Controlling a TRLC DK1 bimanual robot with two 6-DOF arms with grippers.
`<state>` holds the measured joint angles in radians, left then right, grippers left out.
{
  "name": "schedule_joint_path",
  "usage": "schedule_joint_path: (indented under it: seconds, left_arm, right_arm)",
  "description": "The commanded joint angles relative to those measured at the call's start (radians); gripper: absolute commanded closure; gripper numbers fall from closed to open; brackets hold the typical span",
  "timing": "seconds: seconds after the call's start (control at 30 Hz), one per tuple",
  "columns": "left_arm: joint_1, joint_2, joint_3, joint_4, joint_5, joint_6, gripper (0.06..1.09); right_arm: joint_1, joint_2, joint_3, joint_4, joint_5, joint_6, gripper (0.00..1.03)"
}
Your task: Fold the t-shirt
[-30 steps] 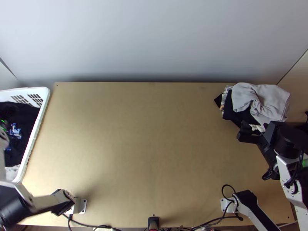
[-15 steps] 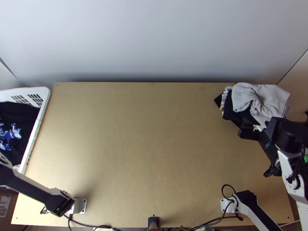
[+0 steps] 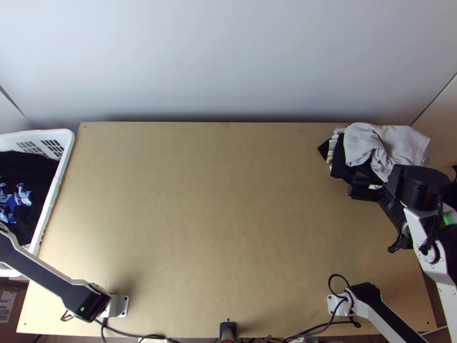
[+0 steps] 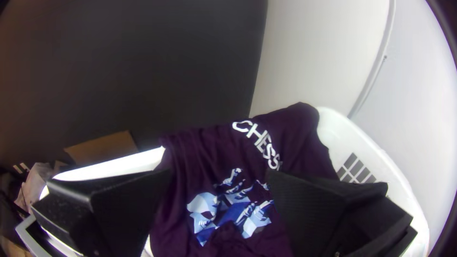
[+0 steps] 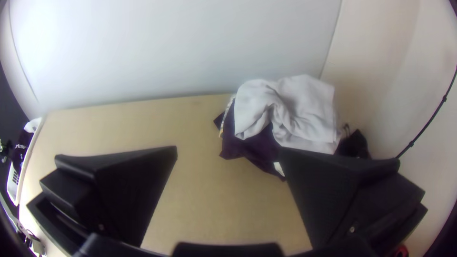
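A dark t-shirt (image 3: 28, 171) with a blue and white print lies bunched in the white basket at the table's left in the top view. The left wrist view has the same shirt (image 4: 214, 152) draped over the basket's rim, behind my left gripper (image 4: 219, 176), whose fingers are wide apart with nothing between them. My right gripper (image 3: 365, 188) is at the near side of the clothes pile on the right in the top view. In the right wrist view my right gripper (image 5: 228, 154) stands open, holding nothing.
The white basket (image 3: 64, 150) stands against the table's left edge. At the table's far right lies a pile of clothes, with a light grey cloth (image 3: 394, 146) bunched on dark and patterned ones. Bare wood (image 3: 211, 211) stretches between basket and pile.
The left arm has swung away from the lower left corner of the top view, uncovering more of the basket and the shirt's print. My right gripper has shifted slightly up the picture.
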<state>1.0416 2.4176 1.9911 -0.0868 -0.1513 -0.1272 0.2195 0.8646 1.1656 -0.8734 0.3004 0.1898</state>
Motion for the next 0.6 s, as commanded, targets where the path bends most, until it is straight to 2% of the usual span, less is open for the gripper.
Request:
schedule_joint_path:
  seconds: [0.0,0.5,0.53,0.57]
  left_arm:
    - [0.012,0.156,0.156,0.002,-0.076,0.018,0.11]
    - [0.051,0.276,0.224,0.001,-0.162,0.02,0.11]
    - [0.052,0.281,0.225,0.001,-0.165,0.023,0.11]
    - [0.054,0.282,0.225,-0.001,-0.165,0.023,0.17]
  right_arm:
    - [0.001,0.033,0.009,0.001,0.017,-0.007,0.04]
    - [0.001,0.04,-0.026,0.004,0.04,-0.035,0.04]
    - [0.001,0.042,-0.027,0.005,0.04,-0.036,0.04]
    - [0.001,0.044,-0.027,0.005,0.04,-0.041,0.04]
